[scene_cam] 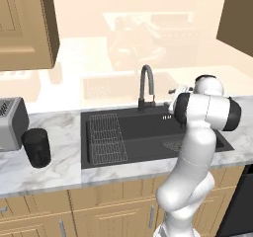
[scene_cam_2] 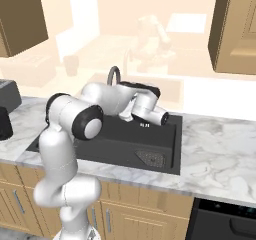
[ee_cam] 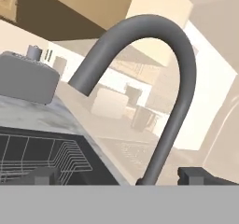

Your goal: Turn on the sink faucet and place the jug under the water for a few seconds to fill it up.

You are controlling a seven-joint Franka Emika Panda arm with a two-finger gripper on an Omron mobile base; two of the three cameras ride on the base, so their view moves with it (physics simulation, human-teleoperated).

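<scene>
The dark grey gooseneck sink faucet (scene_cam: pixel 146 87) stands behind the black sink (scene_cam: pixel 143 144), and no water comes from its spout. In the hand view the faucet (ee_cam: pixel 179 83) arches close in front of me. My gripper (ee_cam: pixel 122 177) is open, and the faucet's base rises between its fingertips (ee_cam: pixel 201 175), nearer the right one. The arm reaches over the basin (scene_cam_2: pixel 160 136) from the right. The small black jug (scene_cam: pixel 36 147) stands upright on the marble counter left of the sink, well away from the gripper.
A silver toaster (scene_cam: pixel 10 122) stands at the far left, just behind the jug. A wire rack (scene_cam: pixel 106 137) lies in the sink's left half and a drain grate (scene_cam: pixel 172 144) on the right. Wooden wall cabinets (scene_cam: pixel 27 26) hang above.
</scene>
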